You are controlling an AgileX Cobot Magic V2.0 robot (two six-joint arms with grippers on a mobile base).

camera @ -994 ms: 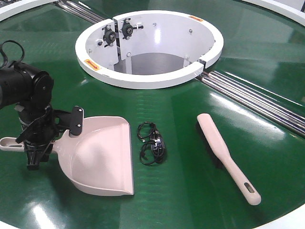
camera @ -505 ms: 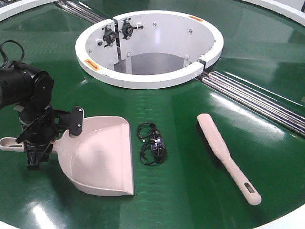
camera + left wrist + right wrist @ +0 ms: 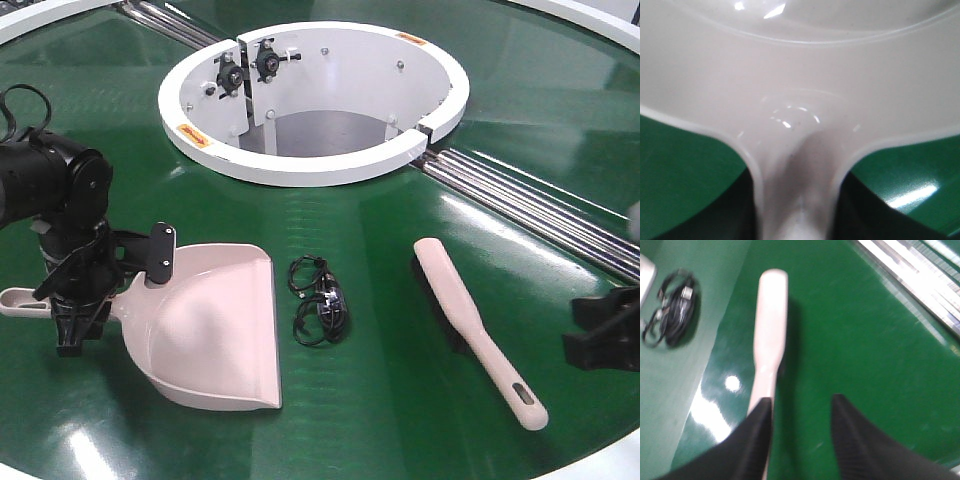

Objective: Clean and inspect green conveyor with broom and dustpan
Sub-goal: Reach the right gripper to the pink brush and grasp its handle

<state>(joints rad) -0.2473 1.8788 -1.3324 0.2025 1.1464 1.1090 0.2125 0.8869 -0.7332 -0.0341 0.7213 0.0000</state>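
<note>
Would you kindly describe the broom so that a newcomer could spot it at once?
Start at the white hub in the green conveyor. Of three things lying before it, the broom is rightmost, past a black cable tangle. Unlike the wide pink dustpan, it is a narrow pink paddle with dark bristles.

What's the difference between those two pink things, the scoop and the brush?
The dustpan is a wide scoop with raised sides; the broom is a narrow paddle with dark bristles. The dustpan's handle sits in the left gripper; the broom lies free, the open right gripper near it. Both are pale pink plastic on the green conveyor.
</note>
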